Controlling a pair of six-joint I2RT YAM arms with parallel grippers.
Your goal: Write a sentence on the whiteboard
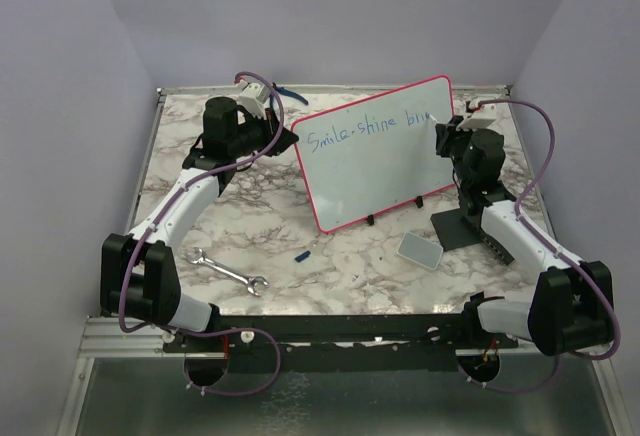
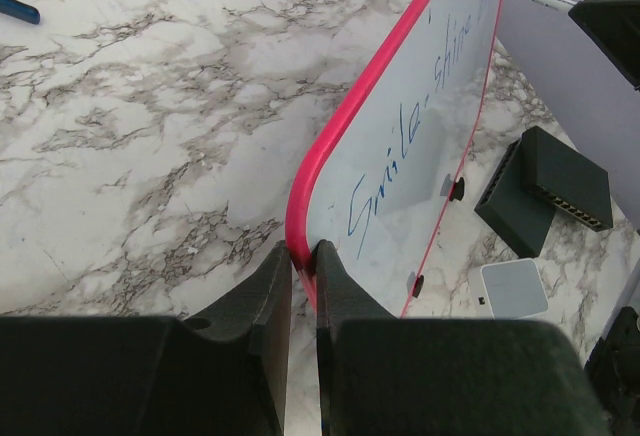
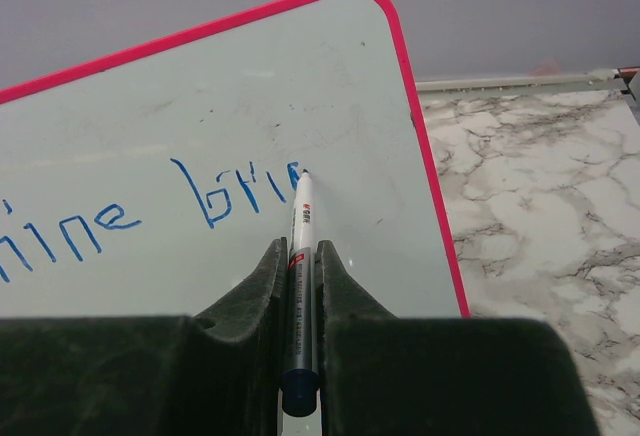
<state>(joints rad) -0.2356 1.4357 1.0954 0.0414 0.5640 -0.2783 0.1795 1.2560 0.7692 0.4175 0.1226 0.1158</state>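
The whiteboard (image 1: 385, 171) stands tilted on its small black feet, red-pink frame all round. Blue writing, the sentence (image 1: 335, 139), runs along its upper part and reads "Smile-shine bri" with a further stroke begun. My left gripper (image 2: 303, 251) is shut on the board's left frame edge (image 2: 300, 206). My right gripper (image 3: 302, 249) is shut on a white marker (image 3: 303, 218) with a dark blue end. Its tip touches the whiteboard (image 3: 250, 86) just after the last blue letters (image 3: 216, 206). In the top view the right gripper (image 1: 447, 137) is at the board's right end.
A steel wrench (image 1: 228, 273) lies near the front left. A small blue cap (image 1: 304, 254) is in front of the board. A grey pad (image 1: 420, 250) and a black block (image 1: 462, 228) sit by the right arm. A blue object (image 1: 290, 91) lies behind the board.
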